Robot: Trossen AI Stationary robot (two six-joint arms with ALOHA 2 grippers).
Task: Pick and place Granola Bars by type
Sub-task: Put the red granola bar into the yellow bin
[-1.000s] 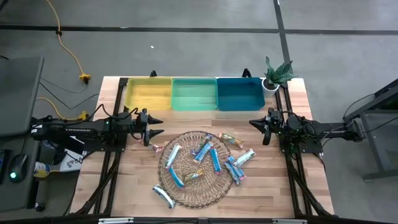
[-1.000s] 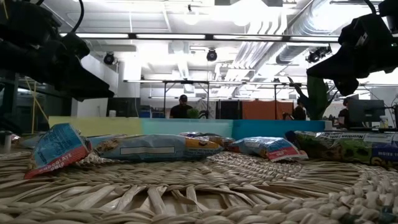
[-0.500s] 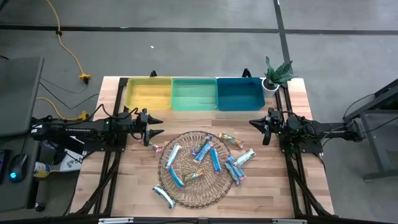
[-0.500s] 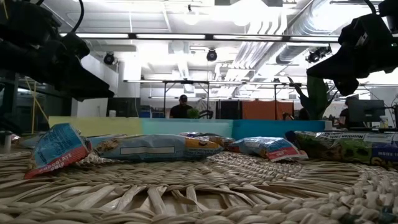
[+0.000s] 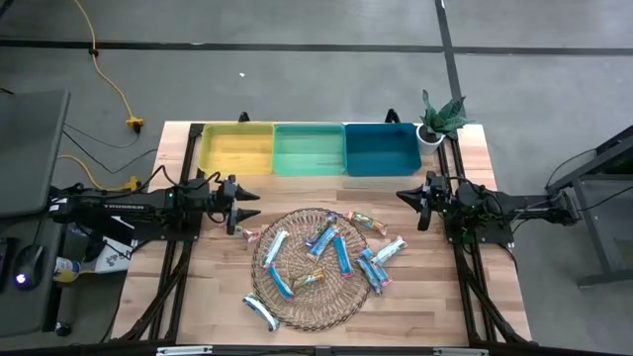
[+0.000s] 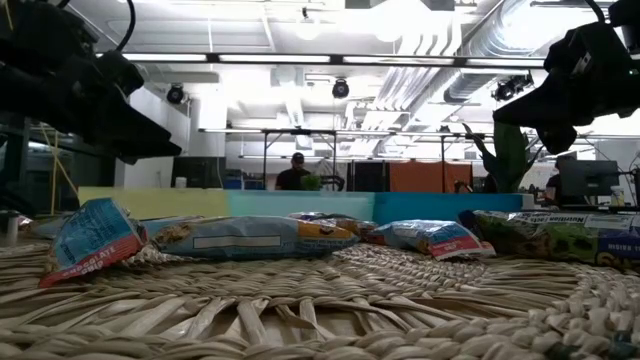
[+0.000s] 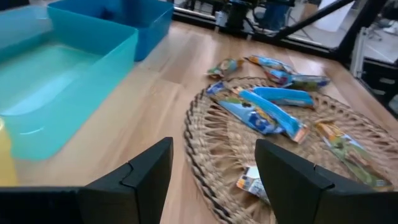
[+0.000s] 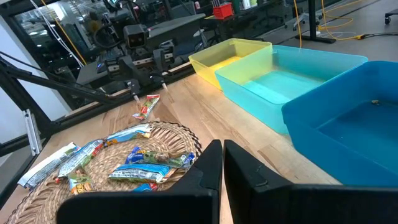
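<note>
Desk furnishings and surroundings, non-task items.

Wooden desk; round woven wicker mat near its middle front. Three bins side by side along the far edge: yellow bin, green bin, blue bin. Small potted plant at the far right corner, just beside the blue bin. Yellow cable on the grey floor. Person in the room beyond, low view.

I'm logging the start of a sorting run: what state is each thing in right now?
Left gripper: fingers open, empty, above the table beside the mat.
Right gripper: fingers shut, empty.
Granola bars: unsorted, scattered on and around the wicker mat.
Yellow bin, green bin, blue bin: no bars inside.
</note>
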